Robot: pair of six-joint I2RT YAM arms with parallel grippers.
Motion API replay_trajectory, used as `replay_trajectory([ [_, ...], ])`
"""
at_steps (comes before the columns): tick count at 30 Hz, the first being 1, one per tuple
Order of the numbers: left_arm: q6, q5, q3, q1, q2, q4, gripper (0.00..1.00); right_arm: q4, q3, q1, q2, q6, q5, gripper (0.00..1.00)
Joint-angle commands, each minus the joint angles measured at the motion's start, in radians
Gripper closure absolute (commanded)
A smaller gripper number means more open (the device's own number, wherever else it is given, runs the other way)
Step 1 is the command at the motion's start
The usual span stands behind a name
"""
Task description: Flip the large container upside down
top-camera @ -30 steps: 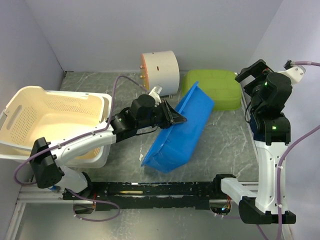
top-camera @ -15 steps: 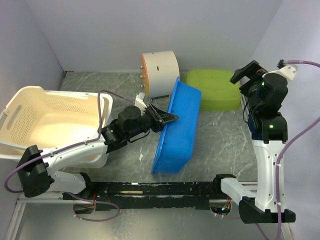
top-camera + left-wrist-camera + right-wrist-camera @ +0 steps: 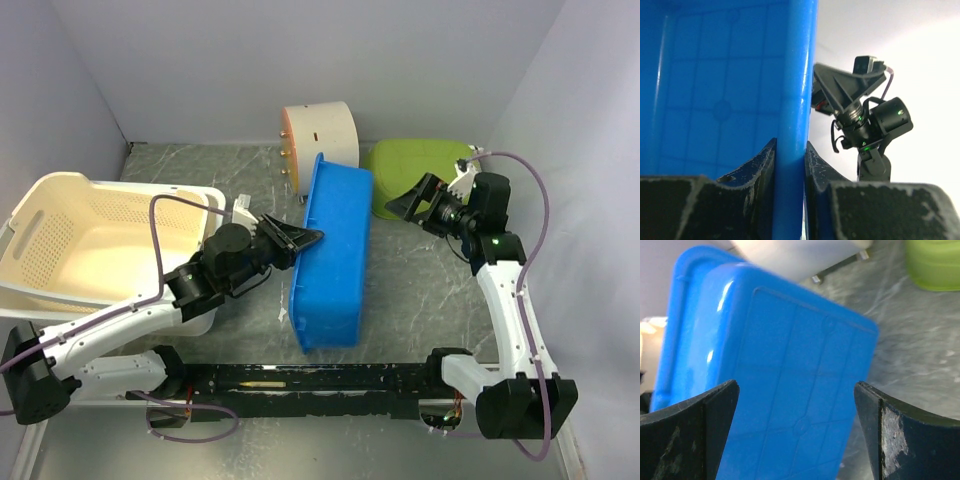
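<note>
One blue tub (image 3: pixel 335 255), mid table (image 3: pixel 430 290), stood on its long side, mouth facing left, bottom facing right; roughly halfway to upside down, by the look. Your left gripper (image 3: pixel 305 238) clamped on raised rim, one finger inside, one outside: hold there gives leverage for tipping. Your right gripper (image 3: pixel 405 205) spread wide, holding nothing, near tub's bottom, not touching; likely placed to steady or push

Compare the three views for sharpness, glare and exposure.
Top view: evenly lit and sharp, including the blue tub. Left wrist view: background behind the right arm blown out white; a highlight down the tub's rim. Right wrist view: blue tub and green tub blurred soft, the near fingers crisp.
</note>
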Motion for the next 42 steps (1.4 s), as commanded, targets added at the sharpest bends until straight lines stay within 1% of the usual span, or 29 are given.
replay_trajectory([
  [1, -0.035, -0.051, -0.061, 0.016, -0.024, -0.127, 0.93, 0.210, -0.050, -0.009, -0.086, 0.143, -0.278, 0.00],
  [3, -0.031, -0.043, -0.079, 0.017, -0.024, -0.126, 0.93, 0.272, -0.053, -0.006, -0.107, 0.183, -0.279, 0.00],
  [4, -0.025, -0.039, -0.085, 0.017, -0.023, -0.122, 0.93, 0.289, -0.078, -0.004, -0.112, 0.189, -0.270, 0.00],
  [6, -0.011, -0.036, -0.084, 0.021, -0.019, -0.139, 0.93, 0.313, -0.075, -0.002, -0.108, 0.197, -0.278, 0.00],
  [10, 0.045, -0.050, -0.050, 0.023, -0.004, -0.236, 0.93, 0.378, -0.076, 0.003, -0.088, 0.254, -0.308, 0.00],
  [14, 0.089, -0.082, -0.003, 0.022, 0.018, -0.372, 0.93, 0.343, -0.065, 0.003, -0.071, 0.212, -0.270, 0.00],
  [19, 0.126, -0.111, 0.027, 0.023, 0.067, -0.467, 0.93, 0.301, -0.065, 0.001, -0.046, 0.174, -0.235, 0.00],
  [22, 0.131, -0.159, 0.037, 0.023, 0.067, -0.524, 0.91, 0.253, -0.050, 0.002, -0.037, 0.141, -0.193, 0.00],
  [26, 0.156, -0.231, 0.043, 0.023, 0.049, -0.582, 0.83, 0.117, 0.003, -0.003, 0.004, 0.077, -0.073, 0.00],
  [28, 0.179, -0.251, 0.058, 0.023, 0.049, -0.612, 0.78, 0.080, 0.011, -0.011, 0.026, 0.061, -0.042, 0.00],
  [32, 0.241, -0.271, 0.105, 0.023, 0.071, -0.647, 0.69, 0.073, -0.007, -0.019, 0.044, 0.068, -0.017, 0.00],
  [35, 0.262, -0.276, 0.144, 0.023, 0.097, -0.698, 0.65, 0.073, -0.016, -0.021, 0.052, 0.072, 0.011, 0.00],
  [37, 0.268, -0.271, 0.142, 0.023, 0.098, -0.712, 0.62, 0.073, -0.022, -0.023, 0.066, 0.071, 0.026, 0.00],
  [39, 0.272, -0.265, 0.120, 0.022, 0.087, -0.706, 0.54, 0.092, -0.041, -0.022, 0.083, 0.084, 0.011, 0.00],
  [40, 0.275, -0.263, 0.111, 0.023, 0.080, -0.707, 0.47, 0.107, -0.051, -0.023, 0.093, 0.094, -0.003, 0.00],
  [42, 0.277, -0.270, 0.101, 0.023, 0.076, -0.722, 0.40, 0.143, -0.100, -0.023, 0.108, 0.115, -0.026, 0.00],
])
